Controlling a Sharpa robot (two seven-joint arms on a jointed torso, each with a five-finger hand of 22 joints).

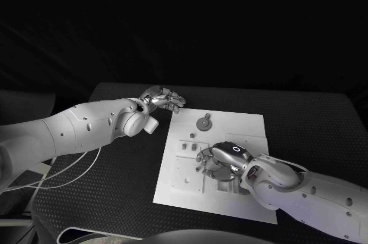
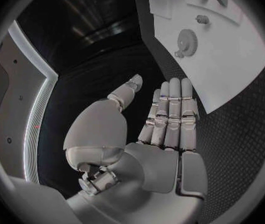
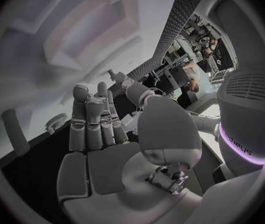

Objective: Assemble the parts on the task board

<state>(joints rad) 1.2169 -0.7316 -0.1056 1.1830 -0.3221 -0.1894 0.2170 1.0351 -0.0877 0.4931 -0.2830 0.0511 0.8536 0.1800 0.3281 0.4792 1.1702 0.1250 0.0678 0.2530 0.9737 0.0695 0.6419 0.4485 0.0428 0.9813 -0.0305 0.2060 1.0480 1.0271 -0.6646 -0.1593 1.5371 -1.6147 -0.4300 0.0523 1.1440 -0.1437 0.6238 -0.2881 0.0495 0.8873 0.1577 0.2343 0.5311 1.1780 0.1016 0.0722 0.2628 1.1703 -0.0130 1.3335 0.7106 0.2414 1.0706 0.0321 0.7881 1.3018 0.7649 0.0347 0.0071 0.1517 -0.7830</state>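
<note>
Right hand low over task board middle, fingers curled, hold unclear; left hand flat, empty, off far corner; gear part small, rigid, probably light; pinch by rim.

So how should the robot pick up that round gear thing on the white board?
Probably by its toothed rim, pinched from above. The gear lies flat on the task board, so only its top and edge are free. It sits near the board's far edge, close to the left hand, which holds nothing, so that hand seems better placed.
</note>
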